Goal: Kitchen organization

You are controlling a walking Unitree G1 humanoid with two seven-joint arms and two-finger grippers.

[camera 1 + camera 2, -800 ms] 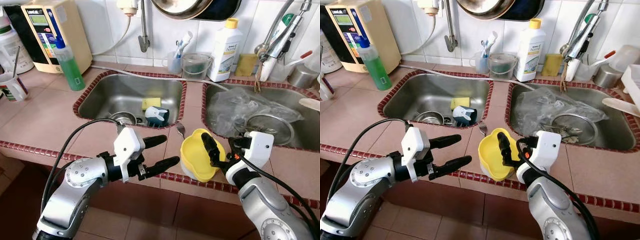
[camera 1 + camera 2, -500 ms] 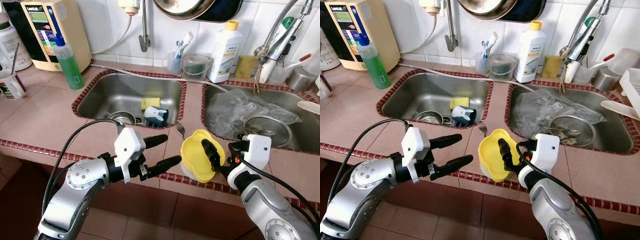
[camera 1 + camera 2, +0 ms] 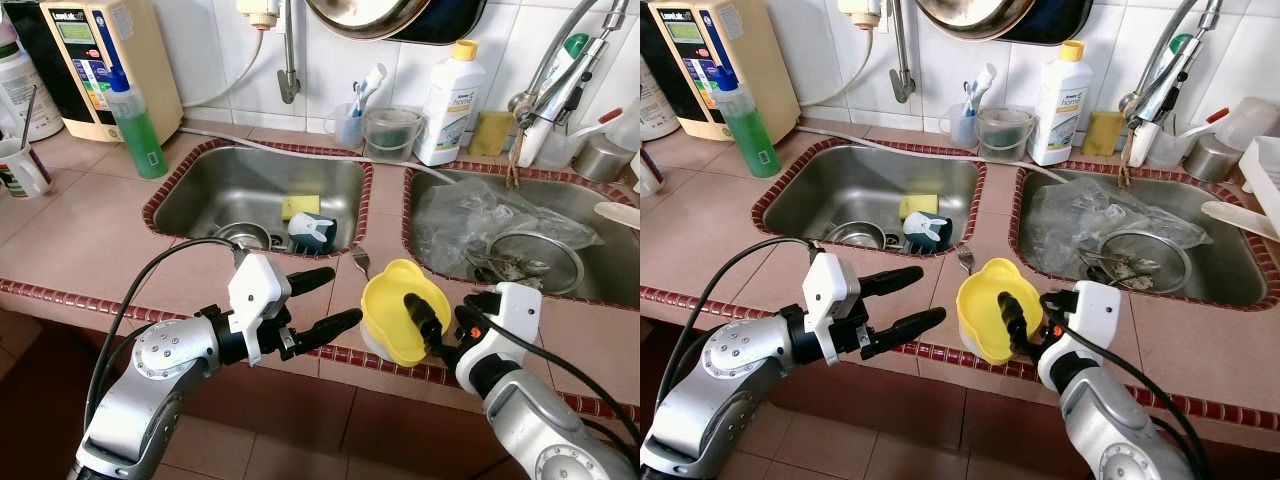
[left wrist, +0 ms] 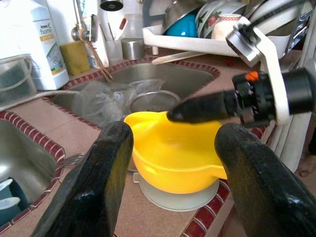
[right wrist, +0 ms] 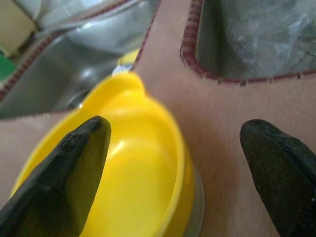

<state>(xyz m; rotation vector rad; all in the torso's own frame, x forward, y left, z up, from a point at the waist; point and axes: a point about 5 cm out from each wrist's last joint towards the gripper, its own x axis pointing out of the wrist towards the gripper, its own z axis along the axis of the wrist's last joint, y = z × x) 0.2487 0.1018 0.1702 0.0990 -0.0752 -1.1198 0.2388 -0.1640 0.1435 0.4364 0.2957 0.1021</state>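
Observation:
A yellow bowl (image 3: 390, 305) on a pale round base stands on the tiled strip between the two sinks, close to the counter's front edge. My right gripper (image 3: 437, 325) is open at the bowl's right rim. One black finger (image 3: 420, 312) reaches inside the bowl and the other stays outside over the counter, as the right wrist view shows around the yellow bowl (image 5: 133, 163). My left gripper (image 3: 335, 297) hovers open just left of the bowl with its fingers pointing at it. Nothing is between those fingers, and the bowl (image 4: 173, 158) lies just beyond them.
A fork (image 3: 362, 262) lies behind the bowl. The left sink (image 3: 200, 195) holds a yellow sponge (image 3: 300, 206) and a small blue and white cup (image 3: 313, 232). The right sink (image 3: 600, 280) holds a crumpled plastic bag (image 3: 480, 215) and a strainer. A green bottle (image 3: 140, 135) stands at the back left.
My right gripper has drawn back a little toward the counter's front edge, with one finger still in the bowl. The left arm and the bowl have hardly moved.

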